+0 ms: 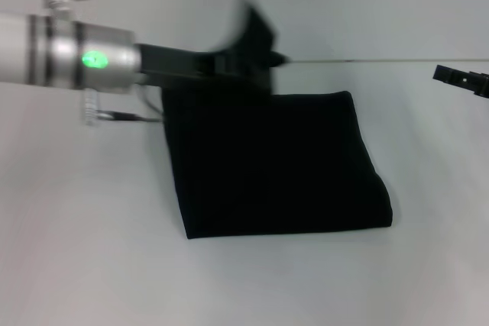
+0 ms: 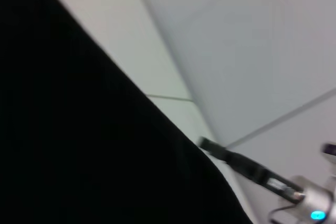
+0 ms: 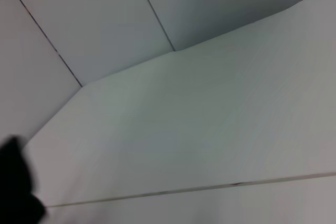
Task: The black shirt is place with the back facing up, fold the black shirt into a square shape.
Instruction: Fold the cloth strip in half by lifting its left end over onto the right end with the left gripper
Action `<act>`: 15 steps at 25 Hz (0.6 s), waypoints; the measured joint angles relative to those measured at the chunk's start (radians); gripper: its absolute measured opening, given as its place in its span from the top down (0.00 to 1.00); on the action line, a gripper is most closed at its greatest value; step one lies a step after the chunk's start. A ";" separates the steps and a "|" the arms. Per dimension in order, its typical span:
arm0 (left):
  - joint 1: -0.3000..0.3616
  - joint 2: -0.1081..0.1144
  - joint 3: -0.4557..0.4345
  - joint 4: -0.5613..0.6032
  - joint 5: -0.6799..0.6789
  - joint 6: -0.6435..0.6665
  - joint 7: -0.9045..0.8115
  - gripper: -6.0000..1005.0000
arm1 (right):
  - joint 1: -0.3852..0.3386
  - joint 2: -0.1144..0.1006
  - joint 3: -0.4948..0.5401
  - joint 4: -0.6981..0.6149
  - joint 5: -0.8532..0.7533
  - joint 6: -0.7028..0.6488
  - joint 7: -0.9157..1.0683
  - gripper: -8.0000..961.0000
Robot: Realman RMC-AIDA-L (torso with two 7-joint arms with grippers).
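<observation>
I see the shirt (image 1: 275,166) lying folded into a rough square on the white table (image 1: 84,250), about the middle of the head view, its edges fairly straight and its near right corner rounded. My left gripper (image 1: 256,36) reaches in from the left on its silver wrist and hangs over the shirt's far edge, near the middle of it. It is blurred, and I cannot tell whether its jaws are parted or clenched, nor whether they touch the cloth. In the left wrist view the shirt (image 2: 79,145) fills the near half of the picture as one flat black sheet. My right gripper (image 1: 462,78) shows only at the right edge of the head view, well apart from the shirt and above the table; I cannot tell how its jaws stand either.
</observation>
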 joint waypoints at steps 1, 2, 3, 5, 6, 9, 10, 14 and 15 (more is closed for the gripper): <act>-0.011 -0.024 0.004 -0.004 -0.004 -0.011 0.001 0.93 | -0.002 -0.004 -0.001 0.000 0.000 0.001 -0.002 0.03; -0.016 -0.051 0.006 -0.007 -0.015 -0.030 0.003 0.93 | -0.003 -0.008 -0.002 0.000 0.000 0.002 -0.003 0.03; -0.018 -0.076 0.008 -0.017 -0.031 -0.049 0.011 0.93 | -0.005 -0.011 -0.004 0.000 0.000 0.002 -0.003 0.03; -0.010 -0.106 0.007 -0.086 -0.097 -0.112 0.064 0.92 | -0.008 -0.017 -0.006 0.000 0.000 0.002 -0.005 0.03; -0.003 -0.108 0.002 -0.163 -0.157 -0.161 0.126 0.92 | -0.008 -0.019 -0.006 0.000 0.000 0.001 -0.008 0.03; 0.032 -0.109 -0.022 -0.408 -0.309 -0.292 0.335 0.92 | -0.008 -0.025 -0.007 -0.001 -0.001 -0.002 -0.013 0.03; 0.032 -0.109 -0.022 -0.408 -0.309 -0.292 0.335 0.92 | -0.006 -0.025 -0.009 -0.001 -0.004 -0.003 -0.014 0.03; 0.083 -0.116 -0.051 -0.555 -0.415 -0.342 0.509 0.86 | -0.005 -0.025 -0.032 -0.001 -0.007 -0.011 -0.014 0.03; 0.086 -0.117 -0.051 -0.564 -0.416 -0.336 0.513 0.84 | -0.006 -0.025 -0.039 -0.001 -0.009 -0.014 -0.013 0.03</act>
